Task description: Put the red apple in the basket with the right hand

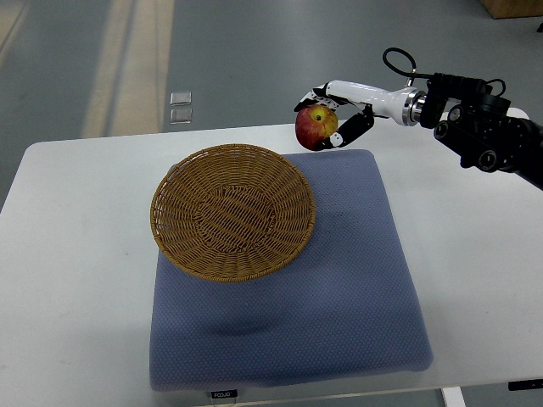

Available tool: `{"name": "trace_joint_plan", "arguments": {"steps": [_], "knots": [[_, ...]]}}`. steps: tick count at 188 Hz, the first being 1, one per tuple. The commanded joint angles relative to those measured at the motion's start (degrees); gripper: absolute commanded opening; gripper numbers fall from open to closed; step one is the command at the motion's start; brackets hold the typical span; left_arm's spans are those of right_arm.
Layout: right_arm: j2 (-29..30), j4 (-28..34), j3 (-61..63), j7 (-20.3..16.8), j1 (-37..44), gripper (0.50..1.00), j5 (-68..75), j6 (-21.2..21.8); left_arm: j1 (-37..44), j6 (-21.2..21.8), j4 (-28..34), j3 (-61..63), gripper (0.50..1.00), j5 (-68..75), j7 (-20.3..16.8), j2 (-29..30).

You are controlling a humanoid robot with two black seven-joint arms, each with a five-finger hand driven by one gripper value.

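- Right hand (333, 114) closed around red apple (316, 125), white fingers (316, 93) over the top, black-and-white digit under the right side; palm to the right of the fruit.
- Right arm (475, 119) in from the right edge, cut off there; white hand shell, black jointed wrist housing, looped black cable above.
- Left arm nowhere in frame.
- Apple held in the air over the far edge of the worktop (76, 254), just beyond the back right corner of the cushion (339, 288), near the basket (232, 212) rim but outside it, not touching.
- Apple roundish, no clear long axis; stem dimple facing up and toward the camera, yellow patch around it, red elsewhere, glossy skin.
- Basket round, shallow, woven tan wicker, sitting on the cushion's far left part, left rim overhanging the cushion edge.
- Cushion blue-grey, dotted fabric, square with soft corners; small label at near edge, print too small to read.
- Worktop white, smooth; near edge cropped by frame.
- Two small clear squarish things (179, 107) on the grey floor beyond, identity unclear.
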Motion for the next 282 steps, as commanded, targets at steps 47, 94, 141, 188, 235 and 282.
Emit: {"name": "trace_joint_plan", "arguments": {"steps": [47, 94, 141, 188, 235, 282], "knots": [[9.99, 0.06, -1.87, -0.12, 2.96, 0.635, -0.91, 1.70, -0.02, -0.03, 0.00, 0.01, 1.000, 0.00, 0.00, 0.00], [11.84, 0.06, -7.85, -0.12, 2.00, 0.664, -1.08, 1.44, -0.02, -0.03, -0.08, 0.01, 1.000, 0.00, 0.00, 0.00], [11.84, -0.12, -9.78, -0.47, 0.41, 0.772, -1.17, 0.47, -0.02, -0.03, -0.08, 0.01, 1.000, 0.00, 0.00, 0.00], [11.84, -0.12, -9.61, -0.47, 0.68, 0.917, -0.99, 0.56, -0.02, -0.03, 0.00, 0.01, 1.000, 0.09, 0.00, 0.00], [11.84, -0.12, -6.79, -0.55, 0.50, 0.915, 2.26, 0.65, -0.02, -0.03, 0.00, 0.01, 1.000, 0.00, 0.00, 0.00], [5.07, -0.12, -2.57, -2.84, -1.87, 0.915, 18.25, 1.97, -0.02, -0.03, 0.00, 0.01, 1.000, 0.00, 0.00, 0.00]]}}
